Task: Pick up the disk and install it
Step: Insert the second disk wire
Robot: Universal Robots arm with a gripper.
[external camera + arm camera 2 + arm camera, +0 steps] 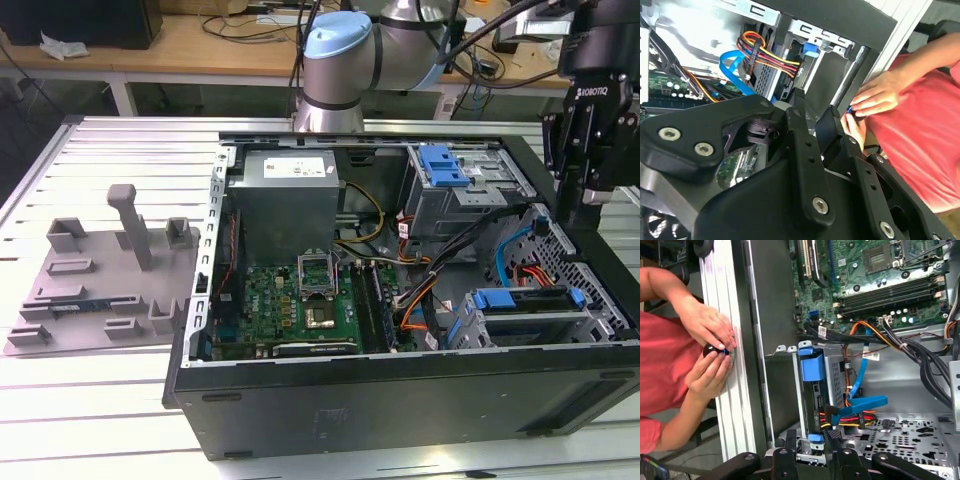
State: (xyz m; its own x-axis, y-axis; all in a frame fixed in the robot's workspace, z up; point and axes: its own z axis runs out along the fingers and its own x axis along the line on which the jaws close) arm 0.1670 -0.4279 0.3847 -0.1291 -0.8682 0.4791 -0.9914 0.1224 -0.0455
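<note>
Disk [527, 300] in the case [400, 400], end effector [590, 190] above it
</note>
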